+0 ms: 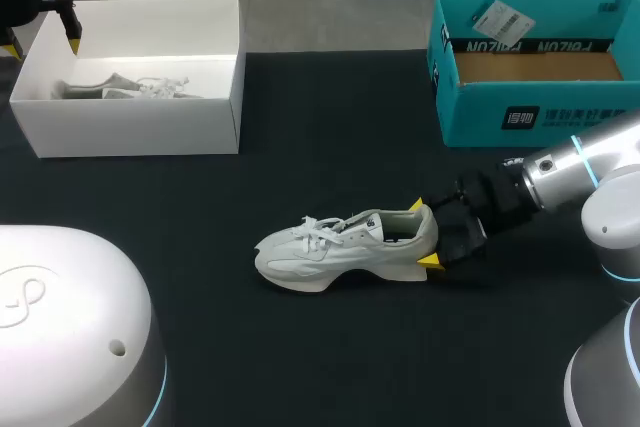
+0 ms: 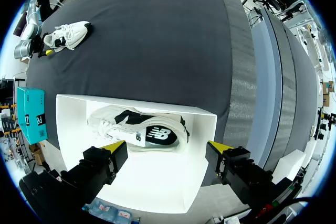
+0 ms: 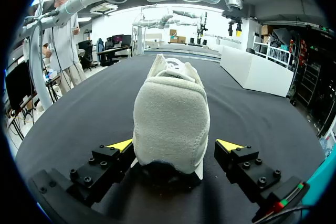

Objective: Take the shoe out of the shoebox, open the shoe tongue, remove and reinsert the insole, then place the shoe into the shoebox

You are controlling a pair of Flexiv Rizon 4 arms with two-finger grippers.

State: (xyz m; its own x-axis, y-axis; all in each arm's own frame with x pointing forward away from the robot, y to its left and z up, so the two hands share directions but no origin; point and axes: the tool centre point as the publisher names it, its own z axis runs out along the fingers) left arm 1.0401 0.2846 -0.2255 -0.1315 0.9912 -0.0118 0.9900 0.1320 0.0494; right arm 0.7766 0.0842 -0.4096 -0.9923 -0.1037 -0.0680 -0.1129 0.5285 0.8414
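— White lace-up sneaker [image 1: 345, 247]: how many are you counting, and where?

— Two. One is sitting on its sole in the middle of the black bench [image 1: 300, 367], with its toe pointing toward my left side. The second white sneaker [image 2: 136, 129], with dark panels, is sitting on its sole inside the white open shoebox [image 1: 130, 132] at the bench's far left.

— And boxes?

— Two as well: that white one, and a teal cardboard box [image 1: 530, 117] standing open at the far right. The teal box is carrying white print on its walls and a white paper tag [image 1: 500, 19] at its rim. The sneaker in the shoebox is showing a logo on its side.

— What are the fingers doing?

— The right arm's fingers [image 3: 230, 145] are standing apart, straddling the heel of the sneaker on the bench. One yellow tip is sitting close against the heel and the other is keeping clear of it. The left arm's fingers [image 2: 113, 146] are hanging spread wide above the white shoebox, gripping nothing.
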